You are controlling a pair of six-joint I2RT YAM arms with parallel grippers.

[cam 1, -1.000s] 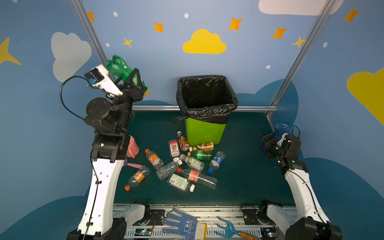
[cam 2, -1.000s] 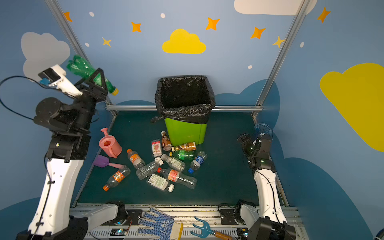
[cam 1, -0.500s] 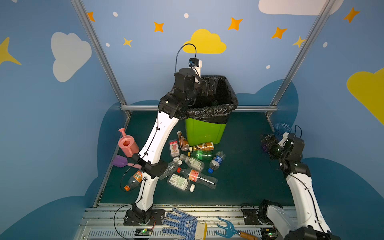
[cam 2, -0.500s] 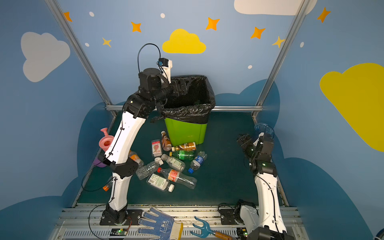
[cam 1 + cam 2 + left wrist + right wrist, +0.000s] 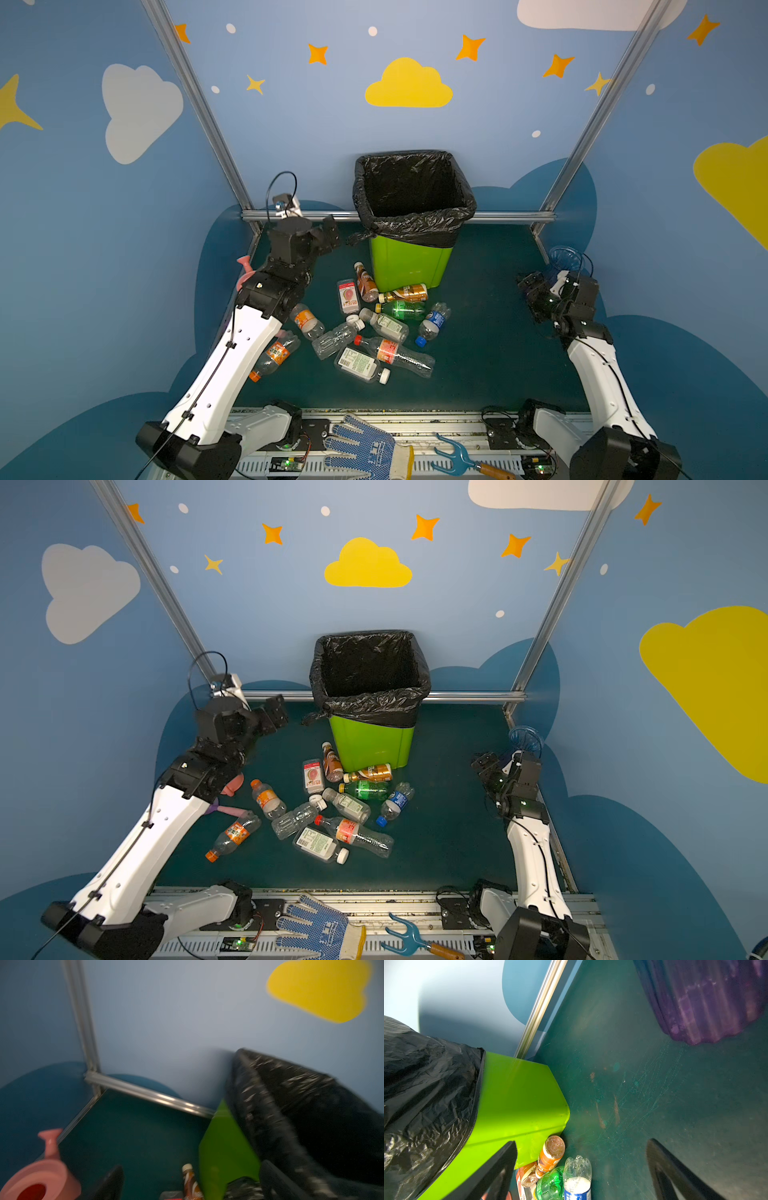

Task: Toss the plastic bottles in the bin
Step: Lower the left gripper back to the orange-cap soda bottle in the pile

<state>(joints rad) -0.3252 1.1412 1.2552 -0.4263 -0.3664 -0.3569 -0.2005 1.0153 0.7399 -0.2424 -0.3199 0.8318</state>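
bottles: a heap of small plastic bottles [image 5: 374, 332], mostly clear, lying on their sides on the dark green worktop [image 5: 490, 353], right in front of the bin. Caps are red, white, blue and orange.
odd ones: one green bottle [image 5: 403, 309] mid-heap, and two brown ones at the bin's foot. An orange-label bottle [image 5: 276, 353] lies apart, partly under the left arm.
bin: a tall square lime-green plastic bin [image 5: 409, 266] with a crinkled black bag over the rim, back middle of the worktop. The inside just looks black, so I can't tell what's in it.
left claw [image 5: 328, 237]: fingers apart, nothing in them, up beside the bin's left side and not touching it.
right claw [image 5: 527, 284]: fingers spread wide, empty, by the right edge.
clutter: the pink plastic watering can [image 5: 41, 1176] is mostly hidden behind the left arm. The ribbed blue-purple vase [image 5: 706, 1001] is just behind the right claw.
front rail: a blue-dotted white glove [image 5: 365, 449] and a blue hand fork [image 5: 457, 457], well apart from the heap.
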